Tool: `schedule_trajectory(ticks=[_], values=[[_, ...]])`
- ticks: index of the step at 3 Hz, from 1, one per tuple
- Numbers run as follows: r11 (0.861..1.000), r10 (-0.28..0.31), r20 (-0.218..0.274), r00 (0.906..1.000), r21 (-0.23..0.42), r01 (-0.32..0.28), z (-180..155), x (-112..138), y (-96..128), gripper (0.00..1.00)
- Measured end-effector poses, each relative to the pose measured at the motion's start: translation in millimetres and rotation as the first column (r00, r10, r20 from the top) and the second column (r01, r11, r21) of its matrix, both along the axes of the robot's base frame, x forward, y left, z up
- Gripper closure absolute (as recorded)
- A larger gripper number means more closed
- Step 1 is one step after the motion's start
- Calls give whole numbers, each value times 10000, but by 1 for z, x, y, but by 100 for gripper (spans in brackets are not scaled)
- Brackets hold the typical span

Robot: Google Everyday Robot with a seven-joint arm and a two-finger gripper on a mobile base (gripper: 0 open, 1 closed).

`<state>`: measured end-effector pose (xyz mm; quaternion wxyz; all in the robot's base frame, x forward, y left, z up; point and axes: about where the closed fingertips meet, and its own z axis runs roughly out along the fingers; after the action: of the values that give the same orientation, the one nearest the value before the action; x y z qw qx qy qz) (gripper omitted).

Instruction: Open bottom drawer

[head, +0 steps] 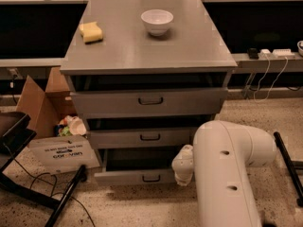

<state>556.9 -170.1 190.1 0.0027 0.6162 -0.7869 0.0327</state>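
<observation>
Bottom drawer (124,177), lower centre of frame, stands partly out. My claw (183,174) is at its right end; gripping or not, cannot tell. Likely mid-pull. Next: draw straight outward.

White arm (232,174) is blocking the right end of the bottom drawer (137,176) and running off the lower edge. Gripper (183,174) is sitting at the drawer's right front, partly tucked behind the arm. Drawer interior is lying in shadow. White sign (59,152) lettering is reading too small.
</observation>
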Motion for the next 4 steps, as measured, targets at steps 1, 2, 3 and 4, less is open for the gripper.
schedule_trajectory(ticks=[1, 2, 3, 4], values=[[10000, 0, 0, 10000, -1, 0, 8, 1, 0, 100], [10000, -1, 0, 10000, -1, 1, 15, 4, 0, 100], [10000, -1, 0, 10000, -1, 1, 18, 4, 0, 100], [10000, -1, -1, 10000, -1, 1, 18, 4, 0, 85]])
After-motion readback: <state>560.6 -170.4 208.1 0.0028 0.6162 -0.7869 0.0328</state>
